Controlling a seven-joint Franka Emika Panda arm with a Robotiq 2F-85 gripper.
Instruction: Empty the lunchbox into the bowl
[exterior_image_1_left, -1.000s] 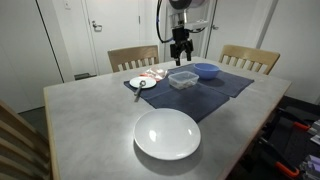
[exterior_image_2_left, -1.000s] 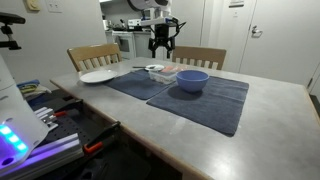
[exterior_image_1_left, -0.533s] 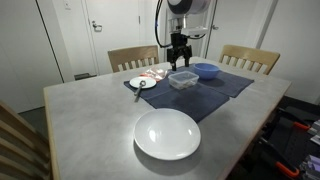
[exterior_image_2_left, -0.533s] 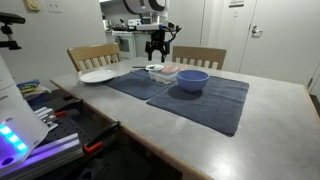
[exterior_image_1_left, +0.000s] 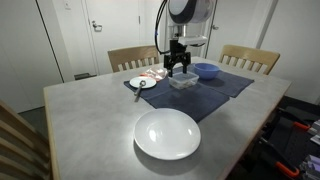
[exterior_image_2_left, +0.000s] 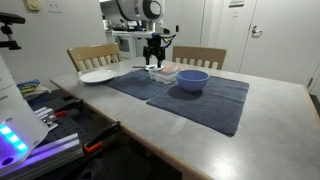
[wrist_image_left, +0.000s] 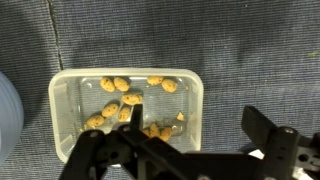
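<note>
**Gripper and lunchbox, task stage.** The Robotiq gripper (exterior_image_1_left: 178, 67) is hanging low over the small clear plastic rectangular lunchbox (exterior_image_1_left: 183, 79) in both ext. views. Its jaws are standing wide apart and gripping nothing.

- **Wrist view:** the lunchbox (wrist_image_left: 125, 95) is lying directly beneath the gripper (wrist_image_left: 185, 152), top open and corners rounded. It is holding several small yellow-brown food pieces (wrist_image_left: 120, 85), scattered over its floor.
- **Fingers:** one finger (wrist_image_left: 95, 155) is overlapping the box's near rim. The opposite finger (wrist_image_left: 275, 145) is sitting over the dark blue cloth mat (wrist_image_left: 260, 60), outside the box's short wall. Whether either finger is touching the plastic cannot be told.
- **Bowl:** the small round blue bowl (exterior_image_1_left: 206, 71) is standing just beside the lunchbox on the neighbouring mat, off to one side of the gripper. In wrist view only a pale blue sliver of it is showing at the frame edge.
- **Other items:** a small white plate (exterior_image_1_left: 141, 83) is sitting near the gripper on the side opp. the bowl. A large white round dish (exterior_image_1_left: 167, 133) is resting well apart from the gripper on the bare grey tabletop (exterior_image_1_left: 80, 120). Two wooden chairs (exterior_image_1_left: 132, 57) are standing beyond the gripper at the table's far edge.
</note>
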